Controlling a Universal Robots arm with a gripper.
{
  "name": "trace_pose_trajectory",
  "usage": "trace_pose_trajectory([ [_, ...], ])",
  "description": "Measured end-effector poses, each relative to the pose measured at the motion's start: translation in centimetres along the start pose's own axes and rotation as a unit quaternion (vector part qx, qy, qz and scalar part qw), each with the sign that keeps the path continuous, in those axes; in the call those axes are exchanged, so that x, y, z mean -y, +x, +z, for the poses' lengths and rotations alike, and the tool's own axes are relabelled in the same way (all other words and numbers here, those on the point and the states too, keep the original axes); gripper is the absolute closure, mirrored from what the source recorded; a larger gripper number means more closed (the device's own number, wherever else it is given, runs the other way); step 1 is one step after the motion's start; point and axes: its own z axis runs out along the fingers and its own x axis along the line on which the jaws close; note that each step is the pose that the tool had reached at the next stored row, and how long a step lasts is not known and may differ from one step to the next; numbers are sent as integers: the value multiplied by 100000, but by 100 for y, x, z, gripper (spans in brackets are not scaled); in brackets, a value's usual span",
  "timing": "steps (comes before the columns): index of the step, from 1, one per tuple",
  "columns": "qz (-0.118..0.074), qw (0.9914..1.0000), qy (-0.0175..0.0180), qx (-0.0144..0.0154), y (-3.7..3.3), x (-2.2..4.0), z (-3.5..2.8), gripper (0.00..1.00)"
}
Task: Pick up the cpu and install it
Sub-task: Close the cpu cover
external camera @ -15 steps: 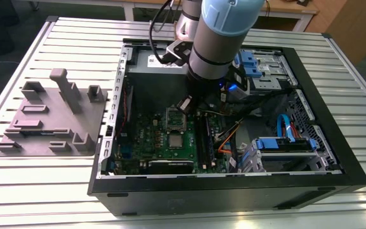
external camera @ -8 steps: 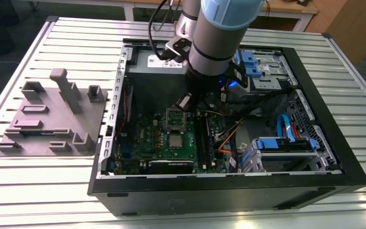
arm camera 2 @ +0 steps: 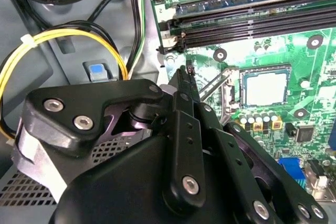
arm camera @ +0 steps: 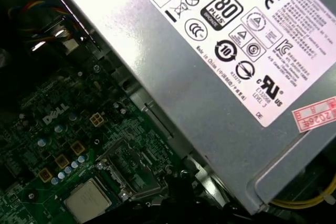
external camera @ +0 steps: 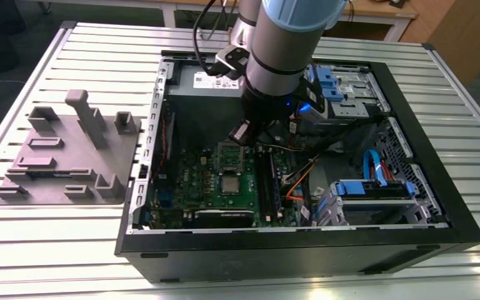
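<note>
1. cpu [external camera: 232, 183] lies flat on the board [external camera: 194, 172], just beside a metal frame [external camera: 230, 156]; my hand is not holding it.
2. My hand [external camera: 242, 134] hangs over the board's edge by the power supply [external camera: 202, 94]. I cannot tell how far open it is.
3. From the hand, the cpu lies beyond the frame, toward the exterior camera. It is square, so I judge no long axis matters.

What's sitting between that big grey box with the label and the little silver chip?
A square metal frame with a dark centre lies between the grey box and the cpu, seen in the first wrist view.
</note>
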Motion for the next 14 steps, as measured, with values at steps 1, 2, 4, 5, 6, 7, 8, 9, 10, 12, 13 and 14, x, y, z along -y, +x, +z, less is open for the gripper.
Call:
trace_pose_trajectory([
  [1, 1, 100000, 22, -15, 1, -4, -9, 90],
  [2, 2, 100000, 42, -38, 3, -8, -20, 90],
  [4, 4, 100000, 83, -80, 8, -18, -44, 90],
  [5, 6, 100000, 100, -103, 10, -22, -54, 90],
  [6, 9, 100000, 122, -128, 13, -26, -63, 90],
  [7, 6, 100000, 149, -159, 14, -29, -71, 90],
  [8, -2, 100000, 169, -183, 15, -32, -76, 90],
  [9, -20, 100000, 192, -210, 17, -35, -82, 90],
  [10, -43, 99999, 208, -237, 19, -38, -89, 90],
  [12, -62, 99999, 225, -259, 21, -43, -104, 90],
  [13, -71, 99999, 230, -267, 22, -45, -112, 90],
  [14, -86, 99999, 234, -274, 23, -48, -120, 90],
])
